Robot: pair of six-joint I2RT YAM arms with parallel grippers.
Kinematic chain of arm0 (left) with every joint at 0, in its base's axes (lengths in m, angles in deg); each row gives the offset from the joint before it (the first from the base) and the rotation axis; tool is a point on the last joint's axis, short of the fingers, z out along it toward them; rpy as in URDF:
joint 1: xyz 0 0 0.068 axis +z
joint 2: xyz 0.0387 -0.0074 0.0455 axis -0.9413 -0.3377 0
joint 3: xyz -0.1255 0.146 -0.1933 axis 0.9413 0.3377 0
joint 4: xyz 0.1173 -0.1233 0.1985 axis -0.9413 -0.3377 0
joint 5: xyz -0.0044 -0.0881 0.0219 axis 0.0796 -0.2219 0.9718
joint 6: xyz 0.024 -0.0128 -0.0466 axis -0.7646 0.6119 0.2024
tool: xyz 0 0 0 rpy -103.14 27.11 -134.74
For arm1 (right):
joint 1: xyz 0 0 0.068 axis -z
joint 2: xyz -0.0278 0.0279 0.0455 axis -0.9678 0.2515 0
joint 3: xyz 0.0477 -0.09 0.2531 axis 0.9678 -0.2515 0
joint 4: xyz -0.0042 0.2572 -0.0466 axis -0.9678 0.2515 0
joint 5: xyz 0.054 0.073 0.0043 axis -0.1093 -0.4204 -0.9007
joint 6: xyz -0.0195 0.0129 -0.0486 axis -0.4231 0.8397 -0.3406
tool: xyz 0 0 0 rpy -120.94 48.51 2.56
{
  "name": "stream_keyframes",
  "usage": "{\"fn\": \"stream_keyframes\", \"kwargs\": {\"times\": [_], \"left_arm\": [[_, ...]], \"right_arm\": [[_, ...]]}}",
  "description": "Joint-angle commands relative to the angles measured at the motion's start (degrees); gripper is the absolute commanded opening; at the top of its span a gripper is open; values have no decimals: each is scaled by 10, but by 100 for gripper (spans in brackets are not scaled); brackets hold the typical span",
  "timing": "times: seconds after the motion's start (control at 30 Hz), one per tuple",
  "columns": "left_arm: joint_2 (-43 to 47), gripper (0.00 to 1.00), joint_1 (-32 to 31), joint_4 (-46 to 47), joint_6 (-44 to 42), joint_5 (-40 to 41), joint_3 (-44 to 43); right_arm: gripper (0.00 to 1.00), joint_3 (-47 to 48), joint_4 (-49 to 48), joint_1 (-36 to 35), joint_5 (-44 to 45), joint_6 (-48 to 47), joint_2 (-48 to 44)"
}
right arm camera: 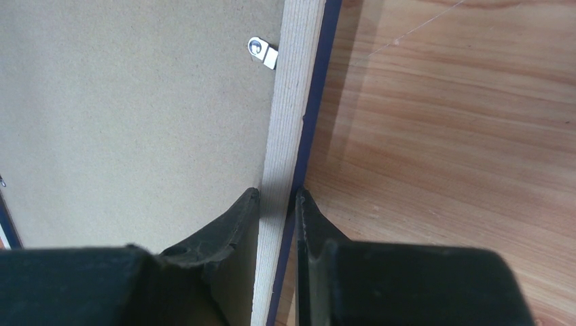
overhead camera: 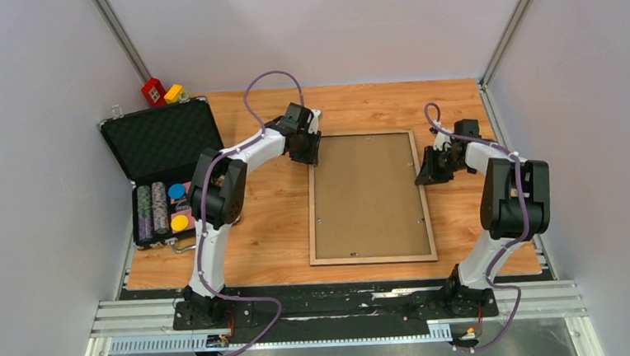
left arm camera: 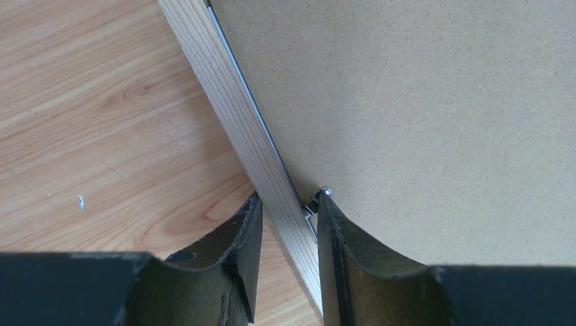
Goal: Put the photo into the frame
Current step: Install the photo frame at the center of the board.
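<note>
The frame [overhead camera: 373,259] lies flat on the counter [overhead camera: 274,230] with its tan back upward, and a brown backing panel [overhead camera: 368,195] sits inside its rails. The left hand [left arm camera: 289,204] is at the frame's far left corner, astride the left rail. One finger [left arm camera: 248,231] is on the counter side just outside the frame. The other is over the panel just inside it, beside a small metal clip [left arm camera: 314,202]. Its jaws stand partly open, stopped on the rail, and have hold of it.

The right hand [right arm camera: 277,197] is at the frame's right rail, toward the far end. Its jaws are closed in on that rail, one finger against the inner side over the panel and the other against the navy outer edge, so it grips the frame. An open black case of poker chips [overhead camera: 161,142] stands well to the left of the frame.
</note>
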Motion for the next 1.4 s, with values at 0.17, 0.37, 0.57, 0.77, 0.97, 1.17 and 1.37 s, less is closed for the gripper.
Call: {"fn": "stream_keyframes", "kwargs": {"times": [0.17,0.37,0.57,0.77,0.97,1.17,1.37], "left_arm": [[1,19,-10,-43,-33,-4,22],[4,17,-10,-47,-34,-5,18],[9,48,-10,-62,-37,-8,1],[22,79,-9,-68,-35,-10,-6],[50,95,-9,-83,-54,-40,-4],[109,100,-10,-101,-109,-82,51],[180,100,-22,-108,-171,-111,143]], "right_arm": [[4,-3,4,7,-8,-10,1],[4,-2,4,7,-8,-9,1],[3,0,4,8,-7,-5,2],[3,0,4,8,-7,-3,3],[3,0,4,9,-7,-3,4],[3,1,4,11,-8,-4,6],[4,2,4,14,-10,-4,7]]}}
